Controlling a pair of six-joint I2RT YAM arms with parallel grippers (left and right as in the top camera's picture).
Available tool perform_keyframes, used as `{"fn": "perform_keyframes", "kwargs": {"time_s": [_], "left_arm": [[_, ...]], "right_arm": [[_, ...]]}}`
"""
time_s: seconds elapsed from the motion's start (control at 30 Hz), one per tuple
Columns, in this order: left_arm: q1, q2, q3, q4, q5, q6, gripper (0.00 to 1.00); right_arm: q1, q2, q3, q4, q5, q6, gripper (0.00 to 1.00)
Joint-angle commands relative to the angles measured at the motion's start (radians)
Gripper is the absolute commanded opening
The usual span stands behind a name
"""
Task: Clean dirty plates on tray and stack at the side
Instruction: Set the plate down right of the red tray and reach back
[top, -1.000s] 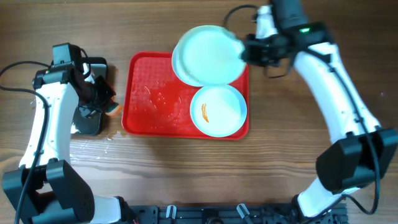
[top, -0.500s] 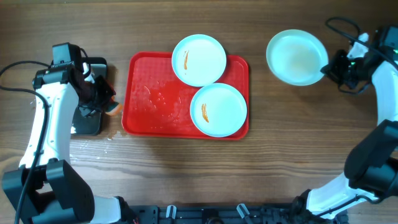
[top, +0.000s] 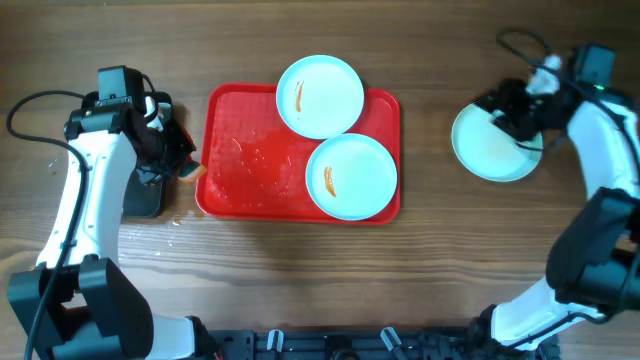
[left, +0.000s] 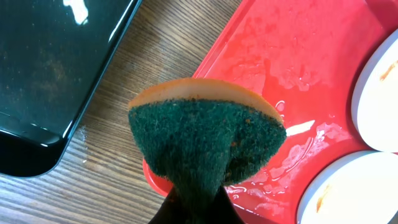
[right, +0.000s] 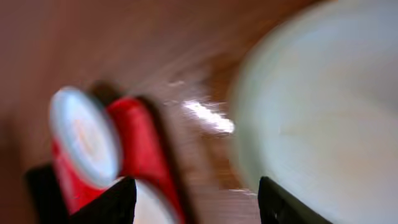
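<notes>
Sponge (left: 205, 137) to plate is the relation we flag. The left jaws are clamped on the folded sponge, green scouring face outward, just off the left rim of the red tray (top: 250, 165). Both soiled plates lie from it toward the right edge of the desk. The near plate (top: 351, 177) sits in the tray's right near corner. The far plate (top: 320, 95) sits beyond it, overhanging the far rim, and the two are touching or nearly so. Each carries one orange smear left of centre, running far to near. The plates are round, so no grip axis arises; the tray's long side runs left to right. We judge the left arm (top: 85, 190) the nearer to both. The tray floor beside them is wet. The black tray (top: 140, 195), by the left edge, looks glossy. The third plate (top: 490, 155) lies near the right edge, well apart from the tray, with no smear visible. The right wrist view is blurred, yet the right jaws stand parted, gripping nothing we can make out.
</notes>
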Motion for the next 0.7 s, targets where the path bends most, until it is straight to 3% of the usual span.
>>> {"fn": "perform_keyframes", "kwargs": {"time_s": [0.0, 0.03, 0.13, 0.3, 0.33, 0.37, 0.47, 0.57, 0.67], "left_arm": [[-0.003, -0.010, 0.010, 0.005, 0.016, 0.016, 0.04], [-0.003, -0.010, 0.010, 0.005, 0.016, 0.016, 0.04], [-0.003, -0.010, 0.010, 0.005, 0.016, 0.016, 0.04], [-0.003, -0.010, 0.010, 0.008, 0.016, 0.016, 0.04], [-0.003, -0.010, 0.010, 0.009, 0.016, 0.016, 0.04], [-0.003, -0.010, 0.010, 0.007, 0.016, 0.016, 0.04], [-0.004, -0.010, 0.010, -0.003, 0.016, 0.016, 0.04], [-0.006, -0.010, 0.010, -0.003, 0.016, 0.016, 0.04], [-0.006, -0.010, 0.010, -0.003, 0.016, 0.016, 0.04]], "right_arm": [[0.213, -0.015, 0.003, 0.111, -0.058, -0.036, 0.66], [0.316, -0.015, 0.003, 0.178, 0.055, 0.001, 0.76], [0.491, 0.008, 0.045, 0.220, 0.189, 0.040, 0.83], [0.529, 0.257, 0.549, -0.286, 0.265, -0.078, 0.84], [0.529, 0.339, 0.645, -0.376, 0.241, -0.148, 0.91], [0.529, 0.372, 0.657, -0.358, 0.205, -0.171, 0.99], [0.529, 0.394, 0.642, -0.230, 0.239, -0.079, 0.99], [0.529, 0.430, 0.629, -0.161, 0.323, 0.007, 0.71], [0.532, 0.491, 0.629, -0.127, 0.323, 0.027, 0.70]]}}
